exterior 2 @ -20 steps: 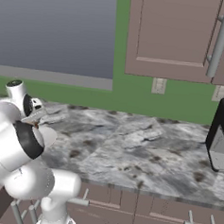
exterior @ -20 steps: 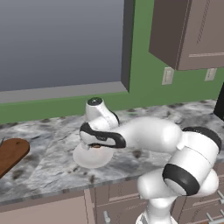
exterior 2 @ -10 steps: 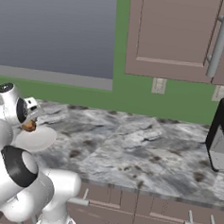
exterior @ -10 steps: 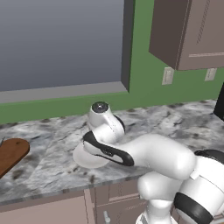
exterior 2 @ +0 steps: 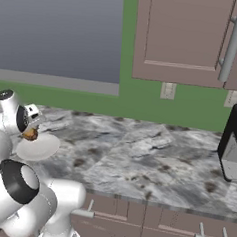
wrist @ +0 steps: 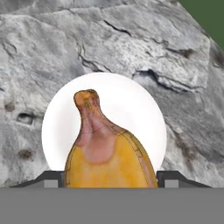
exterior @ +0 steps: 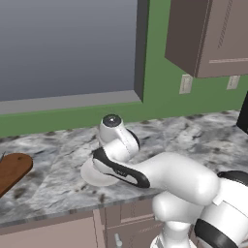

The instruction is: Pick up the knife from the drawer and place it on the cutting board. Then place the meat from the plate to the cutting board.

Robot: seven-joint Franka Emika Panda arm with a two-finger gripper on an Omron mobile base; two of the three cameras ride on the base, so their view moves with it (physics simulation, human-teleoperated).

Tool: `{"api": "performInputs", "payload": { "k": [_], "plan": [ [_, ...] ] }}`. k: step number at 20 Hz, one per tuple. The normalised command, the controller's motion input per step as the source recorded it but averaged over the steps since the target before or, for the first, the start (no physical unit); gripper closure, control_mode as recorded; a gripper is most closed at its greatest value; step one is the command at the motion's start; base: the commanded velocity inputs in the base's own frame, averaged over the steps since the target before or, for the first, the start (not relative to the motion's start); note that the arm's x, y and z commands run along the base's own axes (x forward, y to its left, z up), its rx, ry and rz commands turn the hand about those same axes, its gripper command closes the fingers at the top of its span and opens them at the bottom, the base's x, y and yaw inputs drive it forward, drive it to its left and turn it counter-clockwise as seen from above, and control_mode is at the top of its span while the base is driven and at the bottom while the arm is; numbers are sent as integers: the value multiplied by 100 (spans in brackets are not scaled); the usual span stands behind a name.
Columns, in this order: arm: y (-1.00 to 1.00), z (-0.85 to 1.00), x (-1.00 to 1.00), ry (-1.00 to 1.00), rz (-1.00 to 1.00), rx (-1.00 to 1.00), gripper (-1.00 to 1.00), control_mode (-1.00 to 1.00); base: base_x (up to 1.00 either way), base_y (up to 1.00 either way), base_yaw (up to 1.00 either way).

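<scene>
Grey marble counter [exterior: 58, 169] under a green wall: in the left base view the arm reaches down, covering most of the small round white plate [exterior: 92, 175], with the dark reddish-brown wooden cutting board [exterior: 12, 170] well apart at the left edge. Right base view: the two-finger gripper [exterior 2: 31, 130] now hangs above the plate, clamped on the golden-brown lump of meat [exterior 2: 30, 133]. Hand view: meat looms between the tips, lifted off, so the carry to the board looks next.

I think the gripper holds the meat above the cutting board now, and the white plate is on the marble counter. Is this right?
Not quite. The gripper holds the meat above the plate, not above the cutting board. The hand view shows the white plate directly beneath the meat, and the left base view shows the board lying apart, further along the counter. The plate is on the marble counter, as you say.
</scene>
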Motion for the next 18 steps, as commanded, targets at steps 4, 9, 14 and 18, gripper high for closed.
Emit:
{"api": "performInputs", "payload": {
  "k": [4,9,14,18],
  "plan": [
    [12,52,0,-1,0,1,100,-100,0,0,0],
    [12,60,-13,-14,0,13,100,-100,0,0,0],
    [-3,7,-17,-10,0,23,100,-100,0,0,0],
    [-23,0,-14,-6,0,38,100,-100,0,0,0]
  ]
}}
